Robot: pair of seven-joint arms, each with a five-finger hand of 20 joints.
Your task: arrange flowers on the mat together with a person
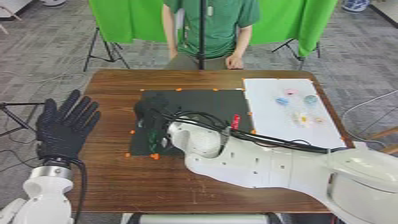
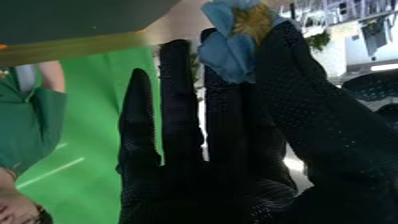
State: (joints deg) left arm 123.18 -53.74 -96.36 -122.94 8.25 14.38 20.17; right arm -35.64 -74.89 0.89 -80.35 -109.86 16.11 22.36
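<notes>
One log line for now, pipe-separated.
right hand: pinching blue flower, over black mat | left hand: open, table's left | other flowers: on white sheet

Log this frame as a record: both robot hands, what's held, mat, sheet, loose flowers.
right robot hand: over the mat, pinching a flower between thumb and fingers
held flower: blue petals, yellow-brown centre
left robot hand: at the table's left side, open, holding nothing
mat: dark, on the table, left of the sheet
sheet: white, on the table's right side
loose flowers: on the sheet, among them pink, blue and yellow
</notes>
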